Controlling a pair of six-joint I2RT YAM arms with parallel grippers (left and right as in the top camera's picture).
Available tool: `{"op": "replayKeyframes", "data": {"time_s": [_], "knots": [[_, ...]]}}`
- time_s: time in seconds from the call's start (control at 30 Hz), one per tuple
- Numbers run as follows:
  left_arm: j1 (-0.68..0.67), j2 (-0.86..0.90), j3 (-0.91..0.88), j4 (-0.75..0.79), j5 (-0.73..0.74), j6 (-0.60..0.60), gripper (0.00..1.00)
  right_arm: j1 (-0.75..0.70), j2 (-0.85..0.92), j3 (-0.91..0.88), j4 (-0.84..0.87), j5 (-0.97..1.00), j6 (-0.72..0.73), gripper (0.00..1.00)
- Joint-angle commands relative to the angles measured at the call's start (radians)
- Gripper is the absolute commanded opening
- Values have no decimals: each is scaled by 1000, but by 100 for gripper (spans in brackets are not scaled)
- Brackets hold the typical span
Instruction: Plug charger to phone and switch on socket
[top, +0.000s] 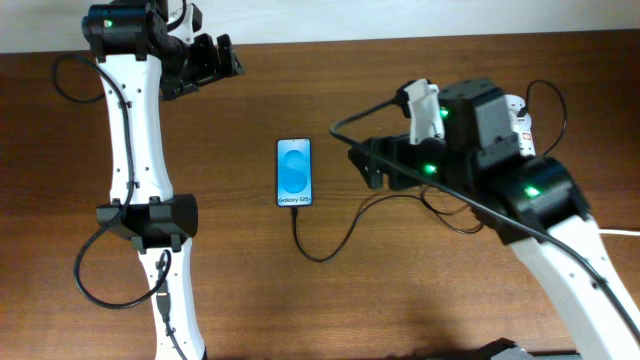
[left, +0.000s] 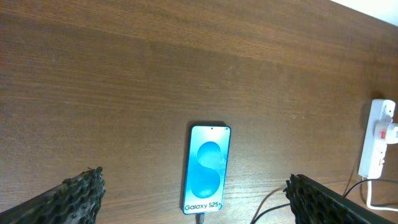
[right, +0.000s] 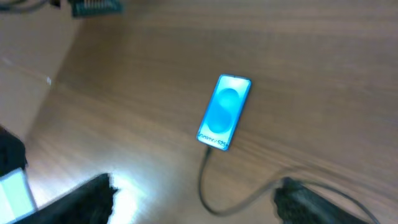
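The phone (top: 294, 172) lies flat on the brown table, its blue screen lit. It also shows in the left wrist view (left: 207, 168) and the right wrist view (right: 224, 112). The charger cable (top: 325, 250) is plugged into the phone's near end and curls right under the right arm; it shows in the right wrist view (right: 205, 186). The white socket (left: 377, 146) with red switches lies at the right, mostly hidden under the right arm in the overhead view (top: 520, 118). My left gripper (top: 212, 62) is open and empty at the far left. My right gripper (top: 366, 165) is open, right of the phone.
The table's far edge runs along the top (top: 400, 45). The socket's white cord (top: 625, 232) leaves at the right edge. The left arm reaches in left of the phone.
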Motion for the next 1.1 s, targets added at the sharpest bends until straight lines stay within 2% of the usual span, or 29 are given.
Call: {"op": "replayKeyframes", "data": {"time_s": [0.0, 0.13, 0.3, 0.4, 0.5, 0.57, 0.67, 0.73, 0.87, 1.07], "knots": [[2, 2, 11, -2, -3, -2, 99, 0, -76, 47, -35, 53, -27, 98], [2, 2, 11, -2, -3, -3, 99, 0, -78, 47, -38, 78, -44, 98], [2, 2, 11, -2, -3, -2, 99, 0, -78, 47, -40, 95, -200, 98], [2, 2, 11, -1, -3, -2, 99, 0, -78, 47, -40, 150, -200, 98], [2, 2, 11, -2, -3, -2, 99, -8, -98, 42, -40, 311, -200, 98], [2, 2, 11, -2, -3, -3, 99, -88, -153, 0, -22, 309, -203, 98], [2, 2, 11, -2, -3, -3, 99, -259, -296, -165, 95, 254, -203, 98], [2, 2, 11, -2, -3, -3, 99, -324, -425, -338, 256, 254, -228, 98], [2, 2, 11, -2, -3, -3, 99, -341, -690, -677, 501, 255, -417, 98], [2, 2, 11, -2, -4, -3, 99, -386, -1061, -1127, 717, 263, -431, 98]]}}
